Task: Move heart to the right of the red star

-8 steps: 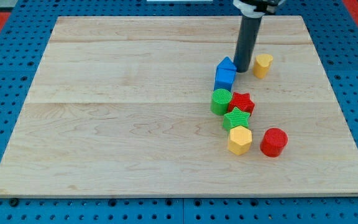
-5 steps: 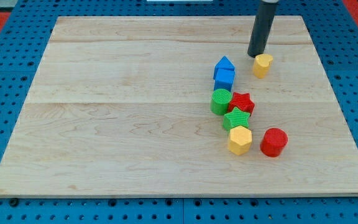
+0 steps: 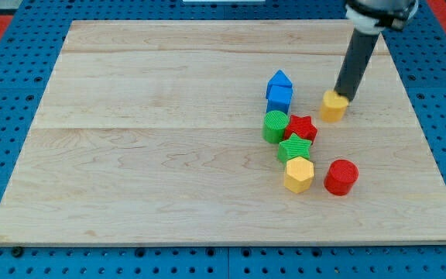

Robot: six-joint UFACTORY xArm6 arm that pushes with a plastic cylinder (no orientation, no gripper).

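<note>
So going left to right, there's a tight little bunch in the middle-right of the wooden board (image 3: 169, 155): green cylinder (image 3: 275, 126), blue cube and blue triangle just behind it, red star (image 3: 303, 128) touching the cylinder's right side, then green star (image 3: 294, 147), yellow hexagon (image 3: 299, 174) and a red cylinder (image 3: 341, 177) nearer the front. The yellow heart (image 3: 332, 106) sits a bit right of and behind the red star, not touching it, and my tip (image 3: 342, 95) is pressed against its far-right edge, which I'd guess is so it can shove the heart forward and left into the open spot beside the star. No claw on this rig at all, just a plain rod, so nothing's grasped, only pushed.
</note>
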